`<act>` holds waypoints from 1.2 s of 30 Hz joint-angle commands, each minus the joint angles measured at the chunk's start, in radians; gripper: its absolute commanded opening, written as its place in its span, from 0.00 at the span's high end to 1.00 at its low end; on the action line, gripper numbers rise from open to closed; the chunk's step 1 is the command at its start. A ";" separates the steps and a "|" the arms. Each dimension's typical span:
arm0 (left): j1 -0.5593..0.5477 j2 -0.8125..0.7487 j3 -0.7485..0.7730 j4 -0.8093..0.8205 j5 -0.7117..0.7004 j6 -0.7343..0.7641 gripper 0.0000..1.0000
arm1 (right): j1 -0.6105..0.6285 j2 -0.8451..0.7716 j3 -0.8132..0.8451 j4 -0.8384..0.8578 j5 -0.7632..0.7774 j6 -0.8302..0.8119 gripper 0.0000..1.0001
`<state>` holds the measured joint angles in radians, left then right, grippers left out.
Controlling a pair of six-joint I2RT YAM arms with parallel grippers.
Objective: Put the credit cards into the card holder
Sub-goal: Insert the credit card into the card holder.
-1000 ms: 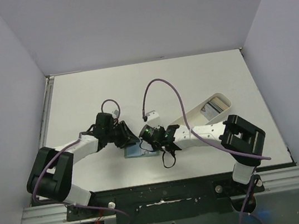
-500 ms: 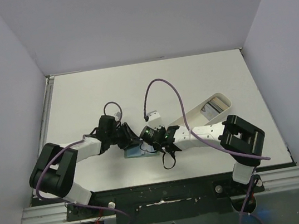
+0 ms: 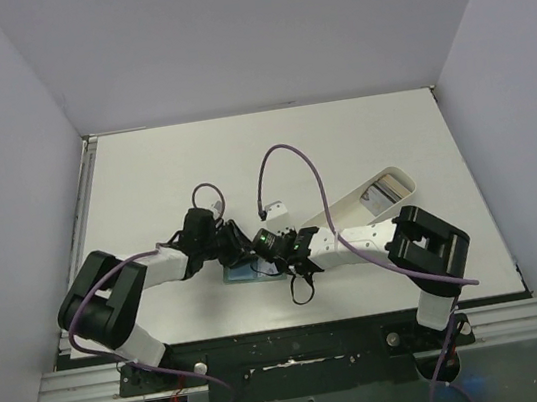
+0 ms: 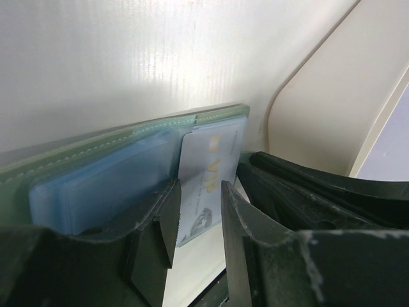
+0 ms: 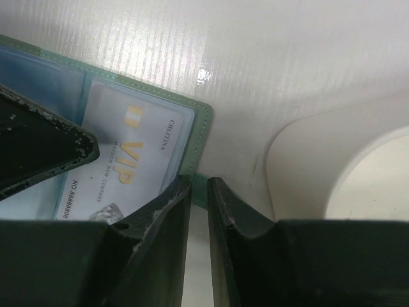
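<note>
— Just left of the rounded end of the long white oval plastic tray (image 3: 345, 202), the stitched grey-green bifold card holder (image 3: 242, 275) is lying open. Its corner is sitting just beside the tray wall, not touching. Bare white table (image 3: 340, 140) is stretching wide beyond.

— And the grippers?

— Both are crowding that corner. The right gripper (image 5: 199, 192) is showing a thin slit with the green rim in it; pinched or not, I cannot tell. The left gripper (image 4: 198, 204) is standing narrowly parted over the pale silvery VIP-printed card (image 5: 128, 157), which is sitting in a blue pocket.

— Holding it?

— Cannot tell. The stacked cards (image 3: 385, 192) at the tray's far end are looking too small to read.
</note>
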<state>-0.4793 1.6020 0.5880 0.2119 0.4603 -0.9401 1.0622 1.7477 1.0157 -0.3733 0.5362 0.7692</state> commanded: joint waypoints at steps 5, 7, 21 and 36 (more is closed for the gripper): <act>-0.038 0.019 0.008 0.086 -0.005 -0.039 0.70 | 0.008 0.002 -0.002 0.041 0.048 0.019 0.81; -0.040 0.017 0.012 0.087 -0.005 -0.045 0.70 | 0.008 0.002 -0.005 0.044 0.048 0.020 0.81; -0.029 -0.126 0.035 -0.066 -0.121 -0.014 0.69 | 0.021 -0.152 -0.014 0.027 0.016 -0.059 0.76; 0.017 -0.203 0.139 -0.257 -0.100 0.155 0.47 | -0.153 -0.390 -0.019 -0.145 0.004 -0.206 0.53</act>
<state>-0.4808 1.4387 0.6254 0.0051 0.3367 -0.8783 0.9981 1.4277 0.9916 -0.4397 0.5190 0.6281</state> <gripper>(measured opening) 0.489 0.446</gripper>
